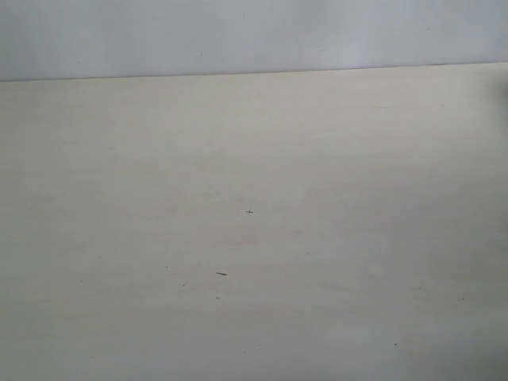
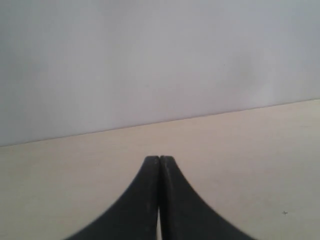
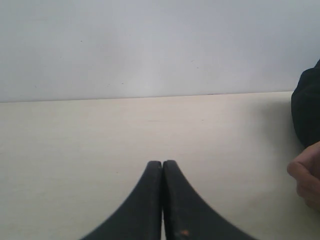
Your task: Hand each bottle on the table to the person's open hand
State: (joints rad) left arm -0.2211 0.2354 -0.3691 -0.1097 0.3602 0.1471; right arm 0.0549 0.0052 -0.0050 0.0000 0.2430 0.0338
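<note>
Currently seeing left gripper (image 2: 159, 159) closed tight, empty, low over table (image 1: 317, 159). Same for right gripper (image 3: 162, 163): tips pressed together, empty. Spotting person's hand (image 3: 306, 176), fingers curled, black sleeve (image 3: 306, 107) behind, over table off to that gripper's side.

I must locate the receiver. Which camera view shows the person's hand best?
The right wrist view: the person's hand, fingers curled, is partly in frame beside a black sleeve. The exterior and left wrist views show no hand.

The table (image 1: 254, 238) looks smooth, matt, faintly wood-grained; the fingers (image 2: 140, 205) look matt black plastic.
</note>
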